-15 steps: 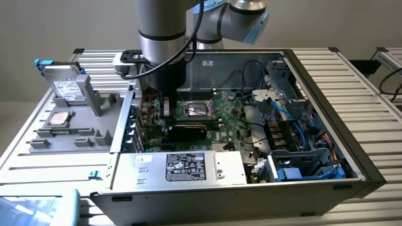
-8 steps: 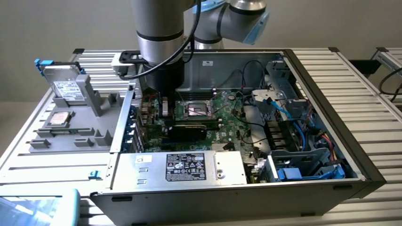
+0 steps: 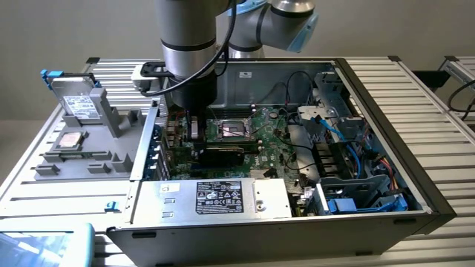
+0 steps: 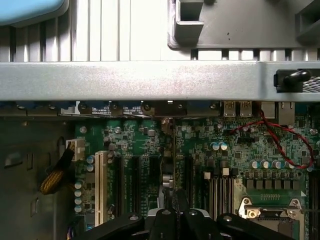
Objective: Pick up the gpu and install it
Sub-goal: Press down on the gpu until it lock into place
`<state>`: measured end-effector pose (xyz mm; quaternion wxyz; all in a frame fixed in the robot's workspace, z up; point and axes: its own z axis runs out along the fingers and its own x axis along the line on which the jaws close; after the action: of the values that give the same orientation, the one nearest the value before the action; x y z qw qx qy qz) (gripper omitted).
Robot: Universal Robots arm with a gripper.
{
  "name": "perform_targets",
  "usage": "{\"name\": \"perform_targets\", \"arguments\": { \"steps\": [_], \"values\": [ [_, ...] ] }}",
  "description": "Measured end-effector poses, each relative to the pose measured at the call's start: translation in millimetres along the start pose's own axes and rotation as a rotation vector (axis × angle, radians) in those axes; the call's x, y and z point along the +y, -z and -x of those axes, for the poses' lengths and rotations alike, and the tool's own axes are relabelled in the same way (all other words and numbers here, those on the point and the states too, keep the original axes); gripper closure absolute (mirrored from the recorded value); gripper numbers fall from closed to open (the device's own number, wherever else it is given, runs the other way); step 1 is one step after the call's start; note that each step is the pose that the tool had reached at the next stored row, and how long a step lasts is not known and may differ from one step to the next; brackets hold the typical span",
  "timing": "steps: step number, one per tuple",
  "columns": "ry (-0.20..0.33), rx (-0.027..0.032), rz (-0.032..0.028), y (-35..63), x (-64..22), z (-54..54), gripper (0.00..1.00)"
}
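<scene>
The gpu [image 3: 221, 153] stands on edge inside the open computer case [image 3: 386, 139], low over the motherboard's expansion slots just in front of the CPU socket [image 3: 233, 129]. Its black cooler face is turned toward the exterior camera. My gripper [image 3: 194, 133] reaches straight down into the case and is shut on the card's top edge near the rear wall. In the wrist view the gpu [image 4: 168, 150] is a thin dark edge running from my gripper [image 4: 172, 202] toward the rear panel. I cannot tell whether it is seated in a slot.
A grey fixture [image 3: 119, 125] on the exterior view's left holds a hard drive [image 3: 78, 103] and a CPU. The power supply [image 3: 215, 197] fills the case's near side. A drive cage with blue cables [image 3: 349, 167] stands right. A red-black wire [image 4: 280, 145] crosses the board.
</scene>
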<state>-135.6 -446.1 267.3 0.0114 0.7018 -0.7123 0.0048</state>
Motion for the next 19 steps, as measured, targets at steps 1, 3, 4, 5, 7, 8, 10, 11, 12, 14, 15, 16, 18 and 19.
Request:
{"name": "perform_targets", "arguments": {
  "steps": [1,3,4,5,7,8,10,11,12,14,15,16,18,19],
  "values": [
    [0.000,-0.0003,0.0000,-0.6,0.1,0.1,0.88],
    [0.000,-0.0014,-0.0002,-2.2,0.4,0.2,0.88],
    [0.000,-0.0015,-0.0004,-2.5,0.5,0.1,0.88],
    [0.000,-0.0013,-0.0005,-2.7,0.7,0.1,0.88],
    [0.000,-0.0022,-0.0001,-2.7,0.8,0.2,0.88],
    [0.000,-0.0031,-0.0001,-2.8,0.8,0.2,0.88],
    [0.000,-0.0042,-0.0001,-2.8,0.9,0.1,0.88],
    [0.000,-0.0043,0.0000,-2.8,0.9,0.1,0.88],
    [0.000,-0.0043,0.0003,-2.7,0.9,0.1,0.88],
    [-0.001,-0.0062,0.0033,0.2,1.0,-0.3,0.88],
    [-0.001,-0.0049,0.0067,3.9,1.0,-0.7,0.88],
    [-0.001,-0.0042,0.0104,7.7,0.9,-1.2,0.88],
    [-0.001,-0.0042,0.0156,14.7,-0.1,-1.8,0.88],
    [-0.001,-0.0046,0.0165,16.2,-1.7,-2.0,0.88]
  ]
}}
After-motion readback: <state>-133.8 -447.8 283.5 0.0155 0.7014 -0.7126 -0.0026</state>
